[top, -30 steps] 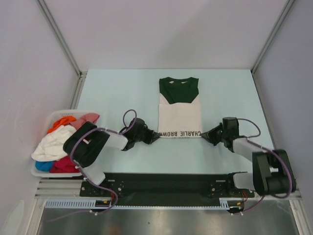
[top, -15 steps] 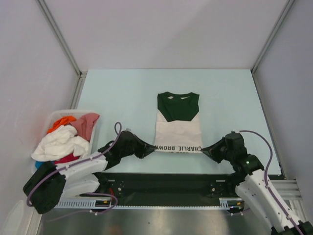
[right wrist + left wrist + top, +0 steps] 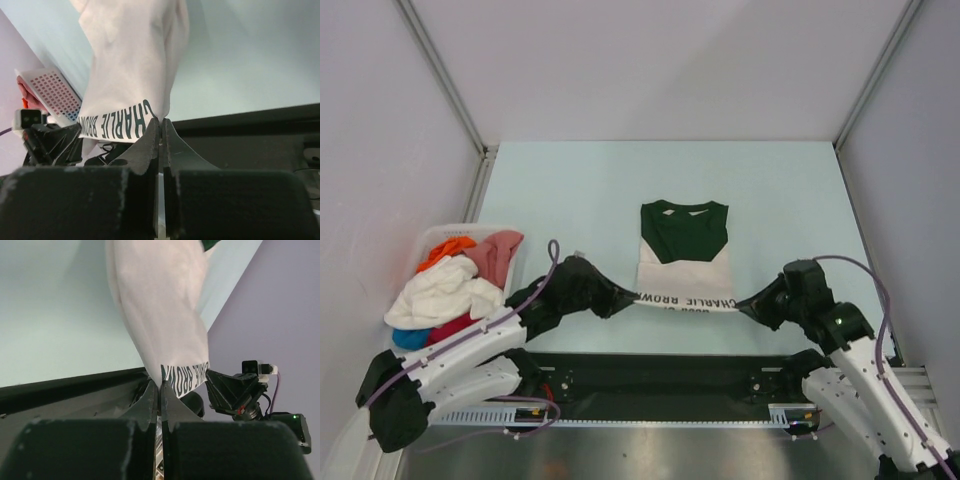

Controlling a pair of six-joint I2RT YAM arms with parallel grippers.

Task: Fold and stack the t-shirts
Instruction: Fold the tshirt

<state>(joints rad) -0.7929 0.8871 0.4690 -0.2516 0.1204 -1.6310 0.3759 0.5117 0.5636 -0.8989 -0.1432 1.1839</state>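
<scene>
A cream-white t-shirt [image 3: 684, 265] with a dark green top and dark "CHARLIE BROWN" print lies lengthwise on the pale table, folded narrow. My left gripper [image 3: 630, 296] is shut on its near left corner. My right gripper [image 3: 742, 303] is shut on its near right corner. Both hold the near edge lifted off the table and stretched between them. In the left wrist view the cloth [image 3: 160, 315] hangs from the closed fingertips [image 3: 161, 386]. The right wrist view shows the same cloth [image 3: 135, 65] pinched at its tip [image 3: 160, 121]. More t-shirts, white, red, orange and blue, are piled in the basket [image 3: 455, 285].
The white plastic basket [image 3: 390, 348] stands at the table's left edge beside my left arm. Grey walls close the table at the back and both sides. The black base rail [image 3: 660, 375] runs along the near edge.
Both grippers have pulled the shirt's near edge toward the near side and lifted it. The shirt has slid closer and both arms have drawn back.
</scene>
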